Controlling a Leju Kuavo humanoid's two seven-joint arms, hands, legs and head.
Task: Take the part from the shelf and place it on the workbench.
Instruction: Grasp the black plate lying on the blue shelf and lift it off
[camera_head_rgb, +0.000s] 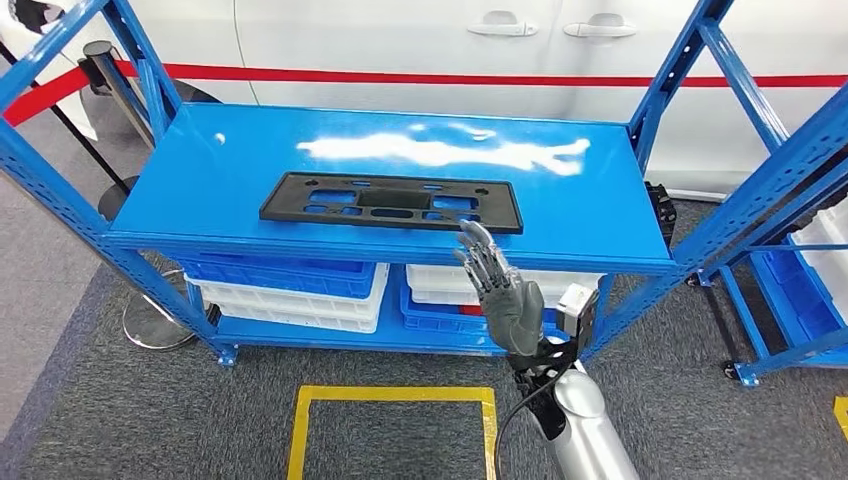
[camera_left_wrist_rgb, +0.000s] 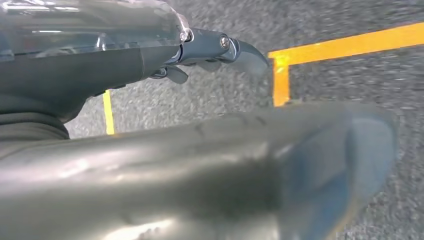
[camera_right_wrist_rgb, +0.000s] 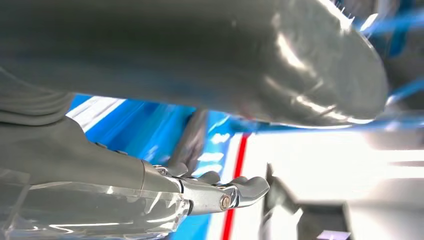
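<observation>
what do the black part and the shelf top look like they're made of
The black part: probably moulded plastic, matte black, flat, with cut-out openings and no shine. The shelf top: likely painted metal, glossy blue, with bright white reflections smeared across it.

Open shelf top (camera_head_rgb: 220, 190) around flat part (camera_head_rgb: 391, 201), blue uprights (camera_head_rgb: 672, 75) flanking, right hand (camera_head_rgb: 503, 288) at front edge
</observation>
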